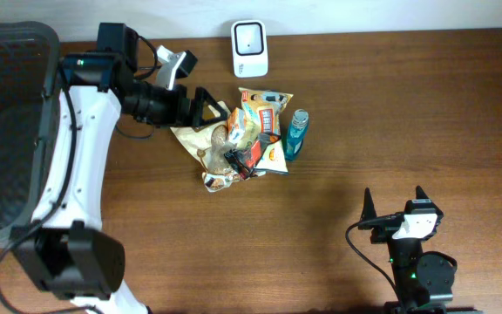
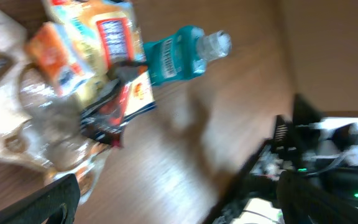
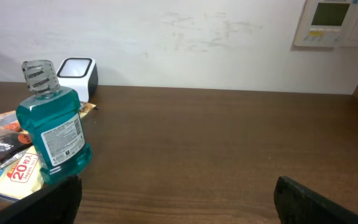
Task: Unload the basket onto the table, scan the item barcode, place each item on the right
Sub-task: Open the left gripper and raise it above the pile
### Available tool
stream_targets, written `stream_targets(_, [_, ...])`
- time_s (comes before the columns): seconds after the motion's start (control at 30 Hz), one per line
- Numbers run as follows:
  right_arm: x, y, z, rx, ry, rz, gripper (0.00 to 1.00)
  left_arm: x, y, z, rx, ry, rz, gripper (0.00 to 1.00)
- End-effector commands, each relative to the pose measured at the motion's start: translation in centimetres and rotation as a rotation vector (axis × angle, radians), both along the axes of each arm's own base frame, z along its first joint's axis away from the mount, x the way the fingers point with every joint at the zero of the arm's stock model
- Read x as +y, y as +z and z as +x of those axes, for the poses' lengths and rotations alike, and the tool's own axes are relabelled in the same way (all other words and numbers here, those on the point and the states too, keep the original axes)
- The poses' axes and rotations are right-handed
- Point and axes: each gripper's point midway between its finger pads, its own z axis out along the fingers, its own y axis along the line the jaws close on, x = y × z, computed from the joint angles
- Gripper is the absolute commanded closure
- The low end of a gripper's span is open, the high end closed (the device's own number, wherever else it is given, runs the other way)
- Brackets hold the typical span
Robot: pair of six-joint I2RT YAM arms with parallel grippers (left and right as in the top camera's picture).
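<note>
A pile of snack packets (image 1: pixel 244 133) lies at the table's middle back, with a teal mouthwash bottle (image 1: pixel 295 135) standing at its right edge. The white barcode scanner (image 1: pixel 250 48) stands behind them by the wall. My left gripper (image 1: pixel 219 108) hovers open at the pile's left side, with nothing between its fingers. In the left wrist view, blurred, the bottle (image 2: pixel 179 53) and packets (image 2: pixel 98 43) lie ahead of the left gripper (image 2: pixel 179 208). My right gripper (image 1: pixel 395 202) is open and empty at the front right. Its view shows the bottle (image 3: pixel 51 134), packets (image 3: pixel 5 165) and scanner (image 3: pixel 76 70) at far left.
A dark mesh basket (image 1: pixel 7 131) stands at the table's left end. The left arm's white links (image 1: pixel 81 157) run along the basket's right side. A wall panel (image 3: pixel 331 22) hangs at the upper right in the right wrist view.
</note>
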Motion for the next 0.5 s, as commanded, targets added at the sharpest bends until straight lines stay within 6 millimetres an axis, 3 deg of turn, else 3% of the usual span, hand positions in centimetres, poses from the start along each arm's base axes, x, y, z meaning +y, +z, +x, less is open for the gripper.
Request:
stream_targets(0.0, [-0.2,-0.4,0.0,0.005,-0.008,-0.002,0.02,2.6,2.3,-1.2,-0.109,0.126,0.247,0.01])
stream_targets(0.17, [-0.2,-0.4,0.0,0.005,-0.008,-0.002,0.02,8.4,4.6,-1.2,-0.141,0.516,0.478,0.01])
stream_targets(0.37, [-0.2,-0.4,0.0,0.005,-0.008,-0.002,0.02,10.3,4.9,-1.2,-0.16,0.601,0.552,0.01])
stream_targets(0.47, [-0.2,-0.4,0.0,0.005,-0.008,-0.002,0.02,10.2,5.1,-0.5,-0.178,0.611,0.539,0.01])
